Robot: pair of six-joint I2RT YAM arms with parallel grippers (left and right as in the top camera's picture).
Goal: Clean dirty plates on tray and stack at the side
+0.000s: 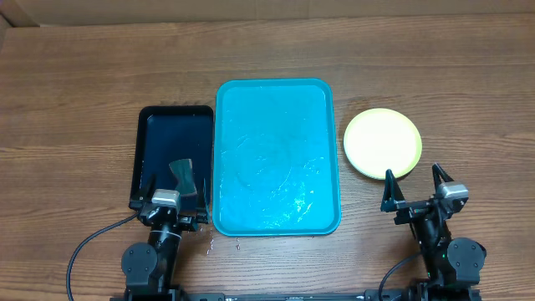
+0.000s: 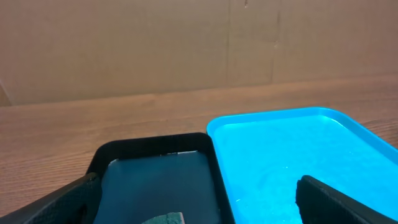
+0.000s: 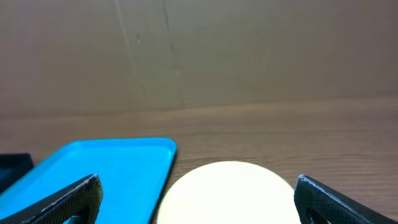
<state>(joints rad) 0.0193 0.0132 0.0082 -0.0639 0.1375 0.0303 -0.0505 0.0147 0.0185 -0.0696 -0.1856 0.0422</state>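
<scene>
Looking through the cams, I saw both sets of jaws wide apart, gripping nothing. The left gripper [image 1: 178, 194] hung over the near end of the black tray [image 1: 163, 134], right by a dark green pad [image 1: 182, 172]. The right gripper [image 1: 411, 180] sat at the near edge of the plates [image 1: 383, 142], which lay on the counter [image 1: 84, 84] right of the wet-looking turquoise tray [image 1: 251, 109]. Only a pale yellow-green one showed.
</scene>
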